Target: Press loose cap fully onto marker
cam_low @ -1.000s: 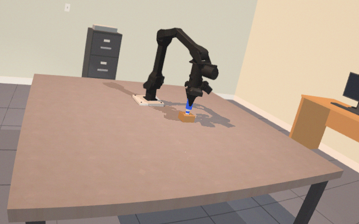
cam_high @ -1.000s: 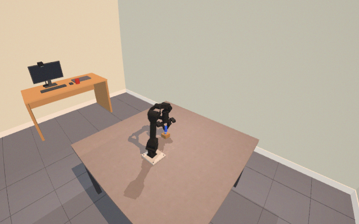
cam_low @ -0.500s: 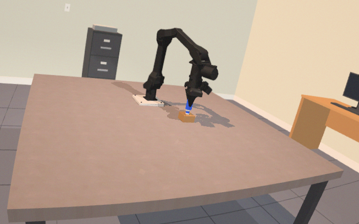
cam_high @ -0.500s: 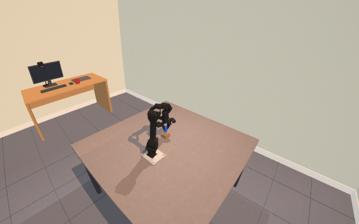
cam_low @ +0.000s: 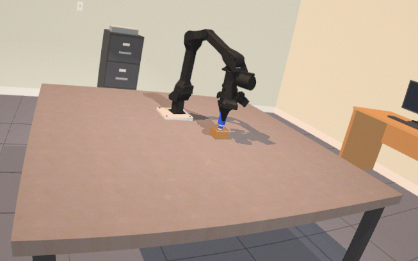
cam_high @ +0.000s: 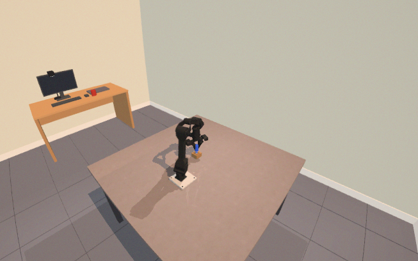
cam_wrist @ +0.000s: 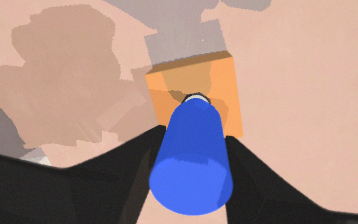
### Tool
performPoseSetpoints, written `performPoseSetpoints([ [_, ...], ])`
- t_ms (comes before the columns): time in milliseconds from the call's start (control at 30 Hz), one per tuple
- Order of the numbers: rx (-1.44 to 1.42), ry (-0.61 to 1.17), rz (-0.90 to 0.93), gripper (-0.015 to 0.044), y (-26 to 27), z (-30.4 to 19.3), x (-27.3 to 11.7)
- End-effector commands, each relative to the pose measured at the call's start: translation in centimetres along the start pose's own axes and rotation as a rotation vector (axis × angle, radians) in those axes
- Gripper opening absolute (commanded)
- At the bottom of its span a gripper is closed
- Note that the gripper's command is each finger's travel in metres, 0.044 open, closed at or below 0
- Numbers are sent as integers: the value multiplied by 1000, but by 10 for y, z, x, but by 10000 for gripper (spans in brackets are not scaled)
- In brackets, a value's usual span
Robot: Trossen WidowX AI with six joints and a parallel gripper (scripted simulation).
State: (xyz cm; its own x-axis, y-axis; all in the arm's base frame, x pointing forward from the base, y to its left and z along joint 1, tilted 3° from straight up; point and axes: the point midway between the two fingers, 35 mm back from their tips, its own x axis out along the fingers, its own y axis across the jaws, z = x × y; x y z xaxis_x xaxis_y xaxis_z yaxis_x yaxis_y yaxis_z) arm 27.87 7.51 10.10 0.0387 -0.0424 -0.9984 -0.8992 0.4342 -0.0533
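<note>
The table point(cam_low: 106, 168) spreads broadly on every side of the claw point(cam_wrist: 192, 165). Directly beneath it stands the block point(cam_wrist: 220, 85). The blue cap point(cam_wrist: 192, 155) is gripped over the marker point(cam_low: 220, 126), whose white rim is shown by the wrist and exterior views.

Blue cap point(cam_wrist: 192, 155) on marker, upright over holder block point(cam_wrist: 195, 92).
Cap sits on marker point(cam_wrist: 196, 97), only a thin white ring showing below it. Orange block on table, at 1 o'clock from arm base in top view, near it.
</note>
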Motion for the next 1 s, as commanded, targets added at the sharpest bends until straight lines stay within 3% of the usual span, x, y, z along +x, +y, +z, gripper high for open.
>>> performPoseSetpoints([
  [0, -4, 0, 2, 0, 0, 0, 1],
  [433, -4, 0, 2, 0, 0, 0, 1],
  [967, 0, 0, 0, 420, 0, 0, 0],
])
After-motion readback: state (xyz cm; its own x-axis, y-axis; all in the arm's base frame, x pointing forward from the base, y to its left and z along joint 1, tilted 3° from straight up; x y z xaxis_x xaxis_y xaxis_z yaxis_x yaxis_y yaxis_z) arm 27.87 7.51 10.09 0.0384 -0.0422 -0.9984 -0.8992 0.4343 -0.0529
